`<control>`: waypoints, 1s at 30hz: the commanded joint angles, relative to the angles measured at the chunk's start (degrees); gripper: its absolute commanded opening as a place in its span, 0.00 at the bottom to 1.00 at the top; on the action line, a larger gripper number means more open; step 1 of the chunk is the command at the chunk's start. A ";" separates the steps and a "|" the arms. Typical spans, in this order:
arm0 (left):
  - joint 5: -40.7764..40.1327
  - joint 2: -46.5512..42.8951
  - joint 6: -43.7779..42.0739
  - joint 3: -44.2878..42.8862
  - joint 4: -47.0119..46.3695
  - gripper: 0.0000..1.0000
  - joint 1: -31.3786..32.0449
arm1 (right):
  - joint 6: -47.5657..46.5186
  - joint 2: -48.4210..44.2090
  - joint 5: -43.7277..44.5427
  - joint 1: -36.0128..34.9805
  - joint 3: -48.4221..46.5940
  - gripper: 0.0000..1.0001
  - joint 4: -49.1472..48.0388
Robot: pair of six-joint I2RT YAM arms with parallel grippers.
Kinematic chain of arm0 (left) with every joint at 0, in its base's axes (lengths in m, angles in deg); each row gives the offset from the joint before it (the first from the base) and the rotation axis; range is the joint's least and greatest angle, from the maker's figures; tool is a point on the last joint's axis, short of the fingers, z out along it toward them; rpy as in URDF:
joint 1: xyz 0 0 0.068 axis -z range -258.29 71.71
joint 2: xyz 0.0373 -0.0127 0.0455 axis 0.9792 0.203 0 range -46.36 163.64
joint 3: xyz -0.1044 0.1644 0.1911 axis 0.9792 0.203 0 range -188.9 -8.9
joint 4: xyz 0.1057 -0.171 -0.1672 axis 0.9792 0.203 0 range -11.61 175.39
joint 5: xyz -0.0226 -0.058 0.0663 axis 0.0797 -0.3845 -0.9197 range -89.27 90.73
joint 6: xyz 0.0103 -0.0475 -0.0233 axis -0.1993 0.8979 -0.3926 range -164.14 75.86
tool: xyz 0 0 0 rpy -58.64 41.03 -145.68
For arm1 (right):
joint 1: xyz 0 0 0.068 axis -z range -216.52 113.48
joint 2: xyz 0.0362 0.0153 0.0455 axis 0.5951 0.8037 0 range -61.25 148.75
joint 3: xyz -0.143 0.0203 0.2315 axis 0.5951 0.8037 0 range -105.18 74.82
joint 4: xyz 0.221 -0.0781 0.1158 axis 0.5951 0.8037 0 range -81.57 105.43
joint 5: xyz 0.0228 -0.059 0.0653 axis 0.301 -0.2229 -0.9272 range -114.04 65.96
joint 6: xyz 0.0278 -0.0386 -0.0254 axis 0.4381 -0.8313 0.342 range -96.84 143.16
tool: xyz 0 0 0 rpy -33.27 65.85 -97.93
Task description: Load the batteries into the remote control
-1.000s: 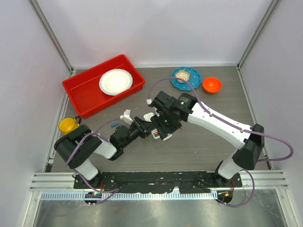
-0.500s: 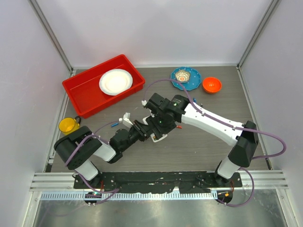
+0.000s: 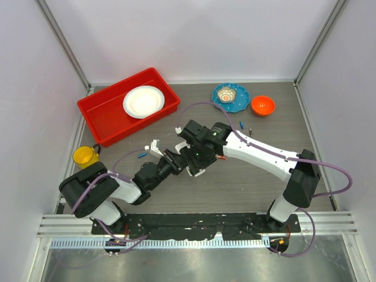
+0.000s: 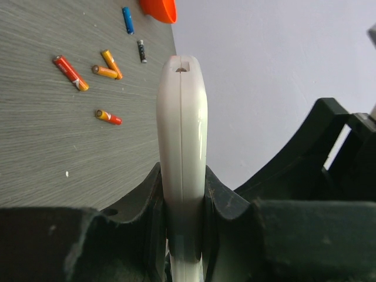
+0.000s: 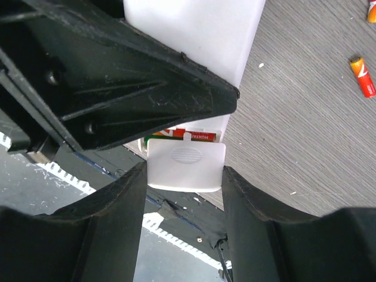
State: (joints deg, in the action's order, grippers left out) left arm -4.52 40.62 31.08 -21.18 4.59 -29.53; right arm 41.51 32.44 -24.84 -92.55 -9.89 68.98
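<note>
The white remote control (image 4: 181, 129) stands edge-on in my left gripper (image 4: 182, 188), which is shut on it. In the right wrist view its plain white back (image 5: 194, 29) fills the top, and red and green batteries (image 5: 183, 135) lie in its open compartment. Right below them my right gripper (image 5: 185, 176) is shut on the small white battery cover (image 5: 185, 165), its edge against the compartment. The two grippers meet at the table's middle (image 3: 189, 160). Several loose batteries lie on the table: red-orange ones (image 4: 70, 73) (image 4: 108, 116), a blue one (image 4: 127, 19) and a dark one (image 4: 141, 50).
A red tray (image 3: 103, 114) holding a white plate (image 3: 143, 101) stands at the back left. A yellow cup (image 3: 86, 155) sits at the left edge. A blue plate (image 3: 237, 101) and an orange bowl (image 3: 262, 105) are at the back right. One blue battery (image 3: 141, 155) lies left of the grippers.
The right gripper has moved slightly left, and the left gripper has hardly moved. Two batteries near the blue plate have come into view.
</note>
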 commanded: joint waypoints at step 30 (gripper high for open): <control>-3.62 -1.29 -0.51 -0.47 -10.14 0.00 0.91 | 1.69 -4.74 1.59 -0.40 2.35 0.01 -7.73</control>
State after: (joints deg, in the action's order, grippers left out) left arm -7.01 39.09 30.27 -20.98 4.87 -29.16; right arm 42.60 30.27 -23.13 -92.66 -7.22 64.52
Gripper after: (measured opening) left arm 0.265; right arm 0.554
